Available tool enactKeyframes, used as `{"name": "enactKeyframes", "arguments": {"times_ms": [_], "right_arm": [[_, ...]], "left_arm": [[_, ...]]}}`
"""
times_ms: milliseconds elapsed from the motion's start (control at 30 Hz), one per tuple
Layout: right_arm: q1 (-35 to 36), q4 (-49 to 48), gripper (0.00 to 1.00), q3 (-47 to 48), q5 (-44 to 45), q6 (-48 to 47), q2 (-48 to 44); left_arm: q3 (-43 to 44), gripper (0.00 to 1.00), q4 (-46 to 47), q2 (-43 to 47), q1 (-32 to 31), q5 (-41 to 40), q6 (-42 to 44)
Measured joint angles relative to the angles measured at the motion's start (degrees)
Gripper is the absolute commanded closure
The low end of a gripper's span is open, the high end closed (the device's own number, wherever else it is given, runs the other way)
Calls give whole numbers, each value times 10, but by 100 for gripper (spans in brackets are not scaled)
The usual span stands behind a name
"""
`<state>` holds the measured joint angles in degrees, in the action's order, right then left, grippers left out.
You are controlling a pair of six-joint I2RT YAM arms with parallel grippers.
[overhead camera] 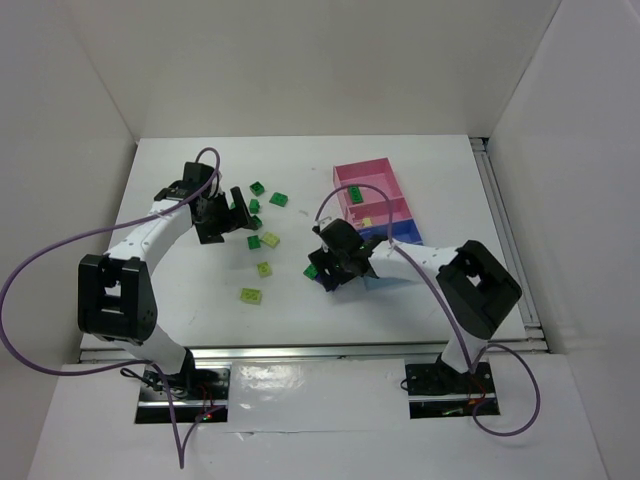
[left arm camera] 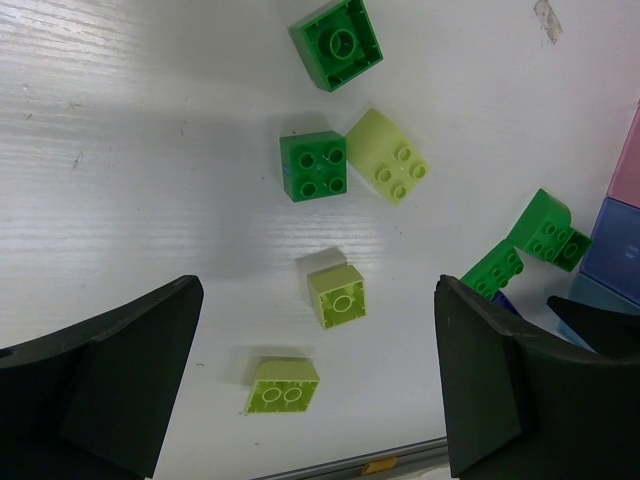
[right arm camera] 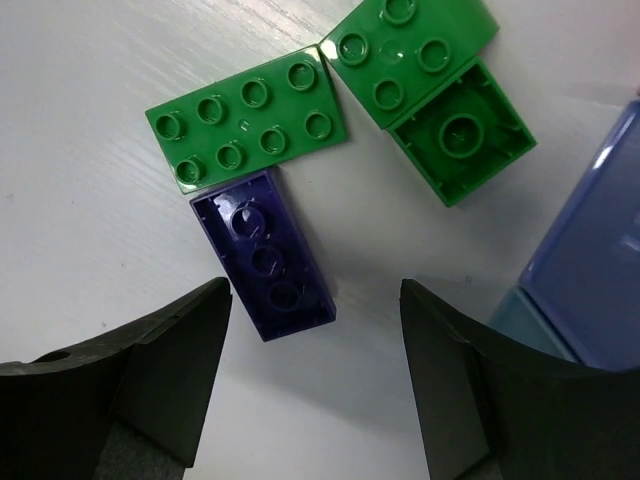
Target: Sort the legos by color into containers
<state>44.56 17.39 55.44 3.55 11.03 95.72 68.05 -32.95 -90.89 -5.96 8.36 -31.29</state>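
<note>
The right gripper hangs at the near end of the containers, on their left, and from above it hides whatever lies beneath. Its wrist camera shows the fingers spread and empty. A dark purple brick lies underside-up with its end between them, just beside a green plate. Farther left of the containers, the left gripper is also spread and holds nothing, over loose green and lime legos.

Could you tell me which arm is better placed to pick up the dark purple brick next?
Right: the right pincer hovers open over the purple brick beside the blue bin; the left pincer is farther off, over lime bricks.
</note>
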Motion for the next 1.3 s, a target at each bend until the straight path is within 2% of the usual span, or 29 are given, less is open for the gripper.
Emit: {"name": "enactKeyframes", "arguments": {"times_ms": [167,267,300,333,367,433,600,733,867,967,1100,1233,1267,1300], "right_arm": [[2,-15,30,1,-15,-3,28],[10,-24,48,16,-10,-7,43],[16,-29,58,21,-7,-9,49],[23,-31,74,25,2,-8,53],[30,-31,82,28,12,-9,56],[49,-24,88,37,37,-1,58],[72,12,88,34,112,17,21],[58,31,88,15,187,52,-111],[4,37,87,-4,232,94,-221],[-42,40,87,-46,245,122,-246],[-67,60,85,-111,240,154,-243],[-80,52,78,-133,239,173,-246],[-84,47,75,-135,239,176,-247],[-89,41,68,-138,237,177,-249]], "left_arm": [[0,0,0,0,0,0,0],[0,0,0,0,0,0,0],[0,0,0,0,0,0,0],[0,0,0,0,0,0,0],[0,0,0,-1,0,0,0],[0,0,0,-2,0,0,0],[0,0,0,-3,0,0,0],[0,0,2,-5,0,1,0],[0,0,3,-13,0,6,0],[0,0,4,-17,-2,7,0],[0,0,5,-18,-5,10,0],[0,0,6,-23,-9,14,10],[0,0,7,-26,-10,15,11],[0,0,7,-29,-12,16,12]]}}
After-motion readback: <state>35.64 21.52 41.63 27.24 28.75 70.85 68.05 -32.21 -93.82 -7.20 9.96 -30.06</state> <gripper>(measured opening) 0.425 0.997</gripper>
